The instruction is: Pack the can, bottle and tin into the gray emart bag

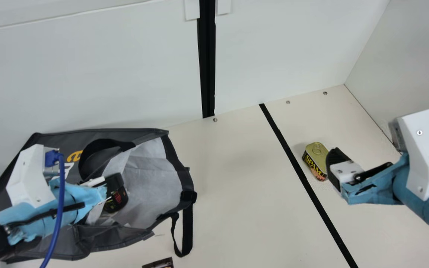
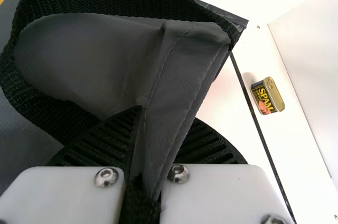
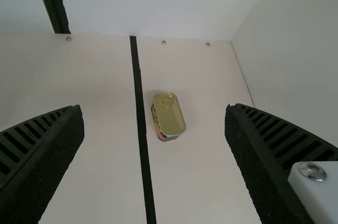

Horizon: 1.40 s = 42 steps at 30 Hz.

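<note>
Partly hidden beneath the left gripper's [image 1: 117, 180] jaws sits a black-and-red item [image 1: 119, 201], as the picture's bottom edge crops a dark object [image 1: 159, 263] off to their right.

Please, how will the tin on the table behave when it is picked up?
The tin looks metal, so it should stay stiff. Its smooth, shiny lid suggests it may be slightly slippery. Rolling seems unlikely, because its long sides look flat and it stands lid up.
</note>
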Motion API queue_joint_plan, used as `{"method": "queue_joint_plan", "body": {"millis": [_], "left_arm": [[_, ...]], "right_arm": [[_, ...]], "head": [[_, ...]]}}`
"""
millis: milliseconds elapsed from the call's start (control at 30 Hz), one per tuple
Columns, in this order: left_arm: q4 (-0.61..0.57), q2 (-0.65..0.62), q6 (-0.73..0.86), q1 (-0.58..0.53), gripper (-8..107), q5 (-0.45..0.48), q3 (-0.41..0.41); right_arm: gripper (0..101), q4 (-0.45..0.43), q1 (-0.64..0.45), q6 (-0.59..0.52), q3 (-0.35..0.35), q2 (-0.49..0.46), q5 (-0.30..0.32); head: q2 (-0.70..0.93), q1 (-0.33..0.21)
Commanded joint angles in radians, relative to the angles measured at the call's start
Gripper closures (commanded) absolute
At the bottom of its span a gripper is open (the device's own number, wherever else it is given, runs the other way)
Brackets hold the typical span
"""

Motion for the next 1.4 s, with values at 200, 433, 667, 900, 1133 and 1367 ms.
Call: {"method": "queue_joint_plan", "body": {"millis": [200,433,667,900,1133,1367], "left_arm": [[0.000,0.000,0.000,0.000,89,0.000,0.000],[0.000,0.000,0.000,0.000,89,0.000,0.000],[0.000,0.000,0.000,0.000,89,0.000,0.000],[0.000,0.000,0.000,0.000,89,0.000,0.000],[0.000,0.000,0.000,0.000,89,0.000,0.000],[0.000,0.000,0.000,0.000,89,0.000,0.000]], "right_arm": [[10,-0.110,0.041,0.061,-0.079,0.015,0.128],[10,-0.143,0.062,0.076,-0.106,0.023,0.188],[10,-0.106,0.015,0.040,-0.080,0.020,0.188],[10,-0.059,-0.033,0.001,-0.070,0.027,0.188],[10,-0.034,-0.056,-0.021,-0.082,0.051,0.188],[10,-0.032,-0.055,-0.022,-0.102,0.088,0.188]], "head": [[-0.001,-0.023],[-0.001,-0.023],[-0.001,-0.023],[-0.001,-0.023],[-0.001,-0.023],[-0.001,-0.023]]}}
